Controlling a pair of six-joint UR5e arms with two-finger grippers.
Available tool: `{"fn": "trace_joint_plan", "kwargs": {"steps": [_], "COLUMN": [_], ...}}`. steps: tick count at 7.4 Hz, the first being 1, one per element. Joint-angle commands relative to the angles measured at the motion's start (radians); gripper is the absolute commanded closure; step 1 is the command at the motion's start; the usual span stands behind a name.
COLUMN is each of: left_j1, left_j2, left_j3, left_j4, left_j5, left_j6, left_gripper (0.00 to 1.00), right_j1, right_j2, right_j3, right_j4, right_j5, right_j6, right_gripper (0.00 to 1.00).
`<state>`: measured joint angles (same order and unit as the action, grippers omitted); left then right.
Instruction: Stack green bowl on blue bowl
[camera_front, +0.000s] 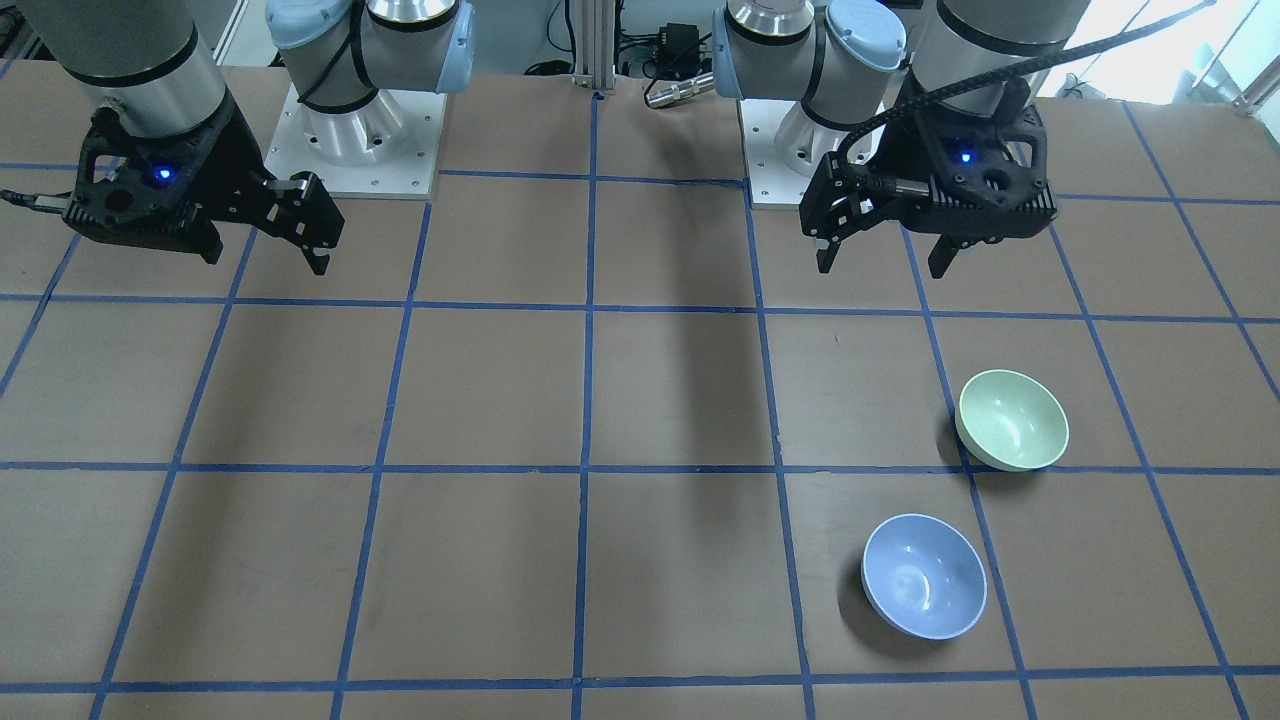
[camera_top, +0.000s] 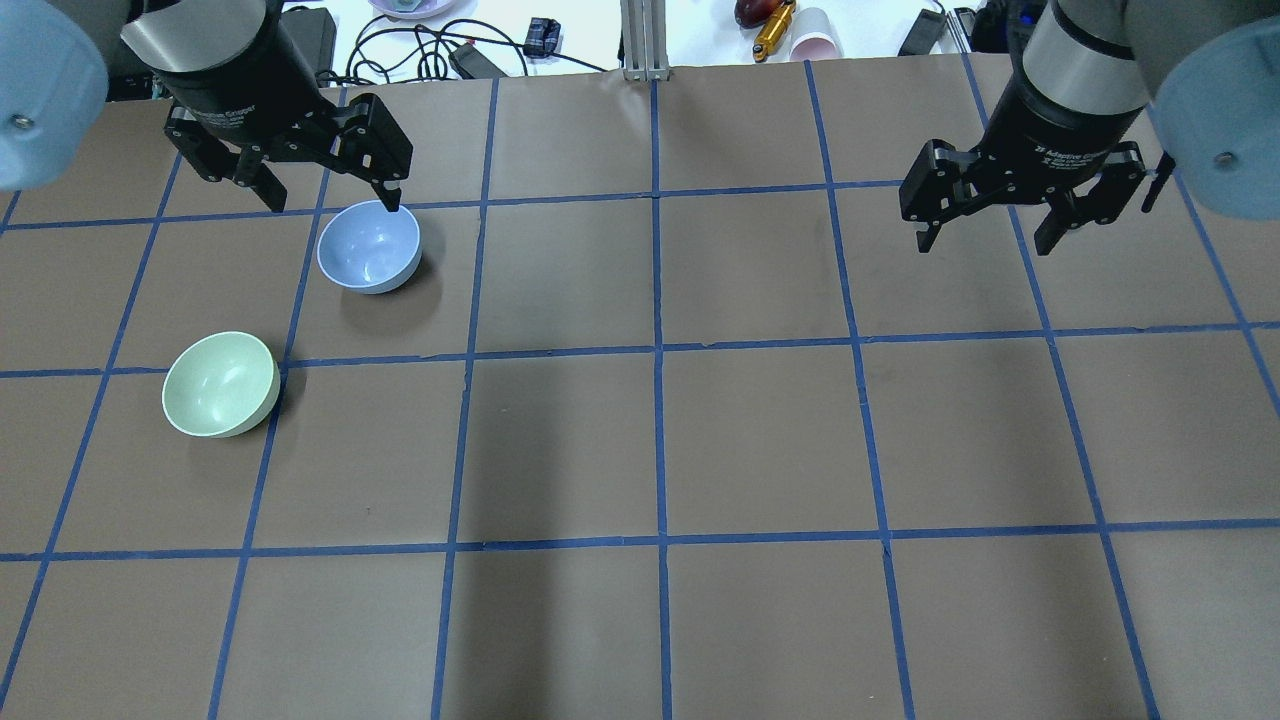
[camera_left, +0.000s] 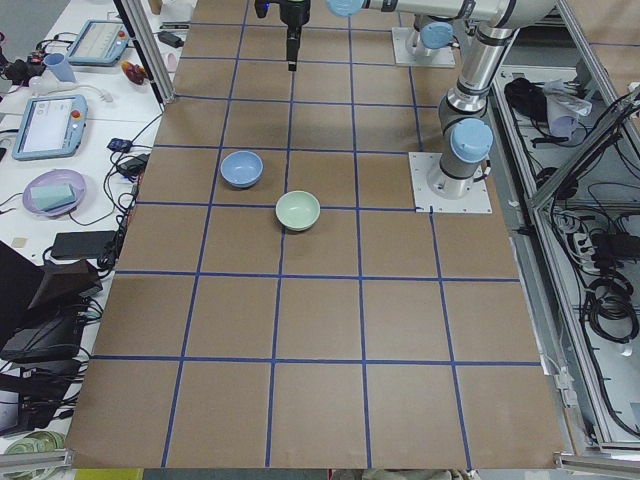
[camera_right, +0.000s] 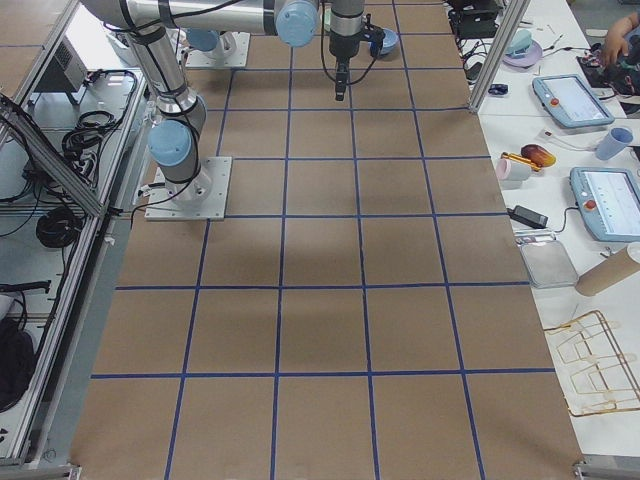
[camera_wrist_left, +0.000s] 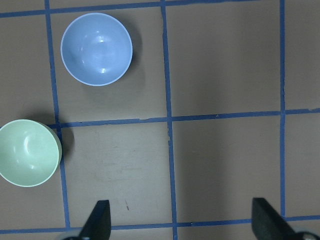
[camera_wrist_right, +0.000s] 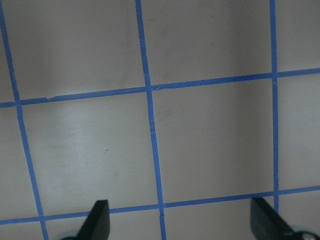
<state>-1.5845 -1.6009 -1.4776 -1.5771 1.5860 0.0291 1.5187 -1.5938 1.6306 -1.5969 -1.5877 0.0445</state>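
The green bowl (camera_top: 220, 384) stands upright on the brown table, at the left in the overhead view. The blue bowl (camera_top: 369, 246) stands upright about one grid square away from it, farther from the robot. The two bowls are apart and both are empty. They also show in the front view, green bowl (camera_front: 1012, 420) and blue bowl (camera_front: 924, 576), and in the left wrist view, green bowl (camera_wrist_left: 29, 152) and blue bowl (camera_wrist_left: 96, 49). My left gripper (camera_top: 333, 203) is open and empty, high above the table near the bowls. My right gripper (camera_top: 984, 245) is open and empty, high over the other side.
The table (camera_top: 760, 440) is brown paper with a blue tape grid. The two arm bases (camera_front: 350, 130) stand on the robot's edge. Cables, a cup (camera_top: 817, 45) and small items lie beyond the far edge.
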Motion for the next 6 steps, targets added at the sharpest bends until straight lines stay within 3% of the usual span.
{"fn": "trace_joint_plan", "kwargs": {"steps": [1,6], "left_j1": [0.004,0.0], "left_j2": [0.001,0.009], "left_j3": [0.003,-0.009], "left_j4": [0.0,-0.003], "left_j5": [0.002,0.002], "left_j6": [0.0,0.0], "left_gripper": [0.0,0.0], "right_j1": [0.0,0.0], "right_j2": [0.0,0.0], "right_j3": [0.0,0.0], "right_j4": [0.0,0.0], "right_j5": [0.0,0.0], "right_j6": [0.0,0.0], "right_gripper": [0.0,0.0]}}
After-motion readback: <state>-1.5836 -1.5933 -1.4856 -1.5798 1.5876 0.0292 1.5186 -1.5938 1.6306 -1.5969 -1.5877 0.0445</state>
